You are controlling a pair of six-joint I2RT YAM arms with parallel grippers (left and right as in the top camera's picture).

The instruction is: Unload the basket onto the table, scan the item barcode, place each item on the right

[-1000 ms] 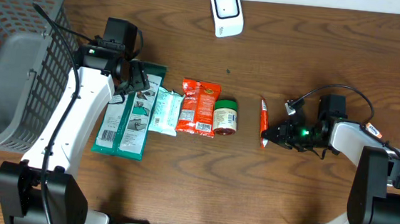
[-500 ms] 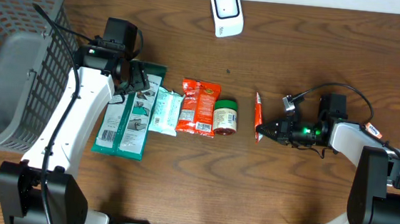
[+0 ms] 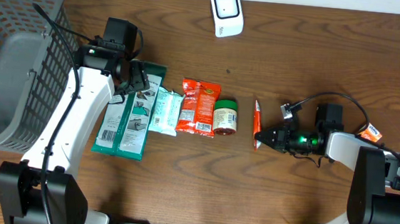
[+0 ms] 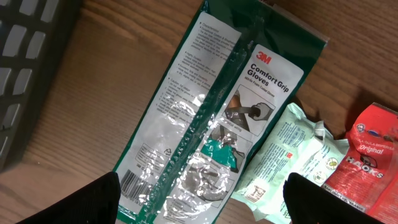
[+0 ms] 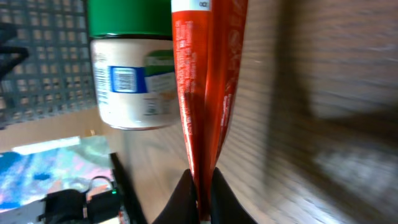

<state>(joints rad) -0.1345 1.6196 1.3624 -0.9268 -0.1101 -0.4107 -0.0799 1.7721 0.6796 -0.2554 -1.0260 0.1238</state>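
Observation:
A thin red packet [image 3: 257, 119] is pinched by its lower end in my right gripper [image 3: 261, 137], which is shut on it just right of the jar. The right wrist view shows the red packet [image 5: 208, 93] running straight out from the closed fingertips of the right gripper [image 5: 200, 193], white print along its edge. The white barcode scanner [image 3: 226, 12] lies at the table's far edge. My left gripper [image 3: 135, 78] hangs open over the green glove package [image 4: 211, 112], touching nothing; the left gripper [image 4: 205, 199] has its black fingers at either lower corner.
A row of items lies mid-table: the green glove package [image 3: 130, 114], a mint pouch [image 3: 164, 111], a red snack bag [image 3: 199, 106] and a green-lidded jar [image 3: 225, 118]. A grey basket [image 3: 12, 40] fills the far left. The jar [image 5: 134, 81] sits close beside the held packet.
My right gripper has moved left with the red packet, bringing it closer to the jar, and the wrist has turned. The left arm has not moved.

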